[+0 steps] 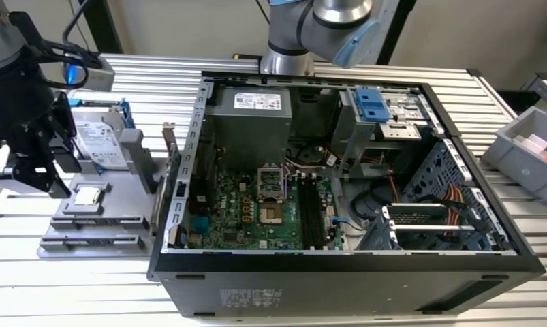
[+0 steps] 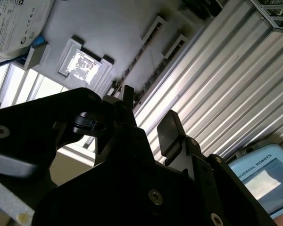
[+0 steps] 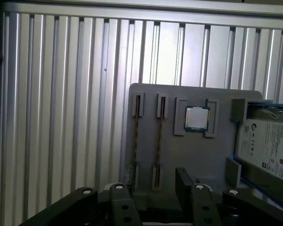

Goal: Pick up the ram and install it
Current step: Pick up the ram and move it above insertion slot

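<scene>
Gripper (image 3: pixel 151 181): jaws spread, empty, poised over ram (image 3: pixel 159 141). The ram is stood edgewise in grey tray (image 3: pixel 212 155), at nine o'clock of case (image 1: pixel 346 286) in the exterior view. Risk: alignment seemingly off-centre, so the stick could be clipped or jammed.

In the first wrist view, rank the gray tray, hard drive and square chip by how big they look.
Largest to smallest:
gray tray
hard drive, partly cut off at the picture's edge
chip
</scene>
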`<control>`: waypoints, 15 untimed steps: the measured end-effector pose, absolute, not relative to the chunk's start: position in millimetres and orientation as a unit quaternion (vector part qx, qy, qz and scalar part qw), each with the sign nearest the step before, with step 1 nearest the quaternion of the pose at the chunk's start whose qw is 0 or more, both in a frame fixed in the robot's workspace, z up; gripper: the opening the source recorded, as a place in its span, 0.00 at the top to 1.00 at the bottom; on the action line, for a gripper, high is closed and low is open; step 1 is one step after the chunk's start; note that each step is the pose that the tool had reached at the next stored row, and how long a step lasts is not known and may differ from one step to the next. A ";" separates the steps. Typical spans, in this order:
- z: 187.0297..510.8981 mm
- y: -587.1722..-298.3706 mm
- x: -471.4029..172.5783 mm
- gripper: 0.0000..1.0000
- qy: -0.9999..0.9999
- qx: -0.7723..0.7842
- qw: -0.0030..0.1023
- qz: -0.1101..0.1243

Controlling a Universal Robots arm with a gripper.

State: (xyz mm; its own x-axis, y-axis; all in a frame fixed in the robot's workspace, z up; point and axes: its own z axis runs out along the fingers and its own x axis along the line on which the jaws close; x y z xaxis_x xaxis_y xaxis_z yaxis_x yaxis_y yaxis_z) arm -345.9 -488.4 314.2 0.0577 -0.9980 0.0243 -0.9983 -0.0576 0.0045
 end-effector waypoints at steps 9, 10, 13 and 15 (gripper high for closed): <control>310.3 -488.4 -345.9 0.00 -0.686 0.727 0.011 0.008; 309.9 -488.4 -345.9 0.00 -0.686 0.727 0.011 0.008; 308.6 -488.4 -345.9 0.00 -0.686 0.727 0.011 0.009; 307.8 -488.4 -345.9 0.00 -0.686 0.727 0.012 0.009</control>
State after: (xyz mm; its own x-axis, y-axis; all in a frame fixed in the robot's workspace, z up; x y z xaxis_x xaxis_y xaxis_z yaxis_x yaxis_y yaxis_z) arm -345.9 -488.4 307.8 0.0577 -0.9979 0.0285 -0.9983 -0.0576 0.0048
